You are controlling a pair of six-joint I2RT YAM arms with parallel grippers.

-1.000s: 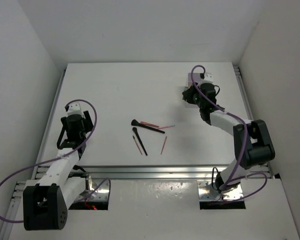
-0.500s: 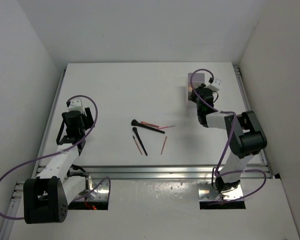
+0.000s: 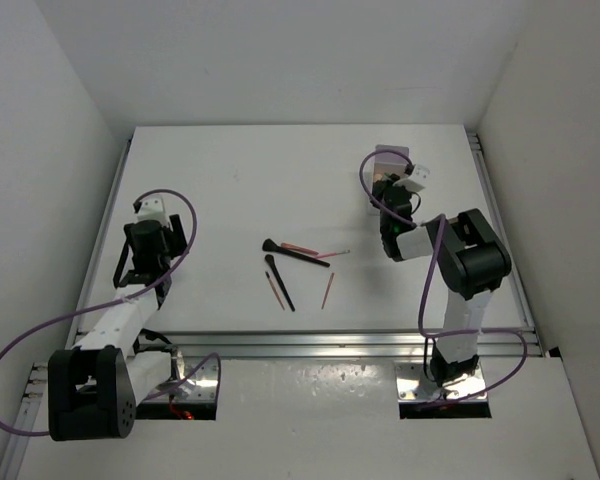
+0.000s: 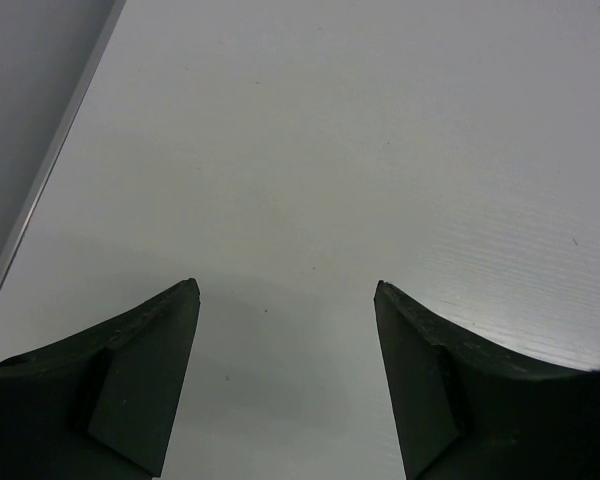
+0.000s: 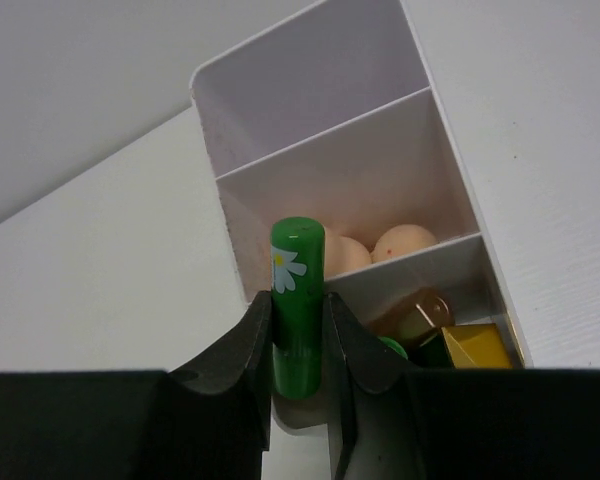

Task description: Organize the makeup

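Green plastic showed between the fingers of the right end effector (image 5: 298, 312): a glossy green tube with a white daisy printed on it (image 5: 298, 262) was clamped there. It stood upright in the wrist view, its rounded top free and its lower end showing between the pads. It hung at the near left corner of the translucent white box of three compartments (image 5: 310, 105), by the partition between the middle and nearest compartments. Whether it was over the box or just in front of its wall could not be told.

The middle compartment held three peach egg-shaped sponges (image 5: 405, 243), side by side against the near partition. In the nearest compartment lay a tan tube (image 5: 416, 312), a gold lipstick (image 5: 475, 343) just beside it, and a small green rounded piece too hidden to name. Seen from above, the box stood at the far right of the white surface (image 3: 210, 180), with the right arm folded back toward it.

Well apart from the box, near the middle of the surface, lay two black-handled brushes (image 3: 296, 255) and four thin pink pencils (image 3: 327, 290). They were loosely scattered, some crossing or touching.

The left end effector (image 4: 285, 292) was released, its dark fingers spread wide above the surface near the left rail, gripping nothing.
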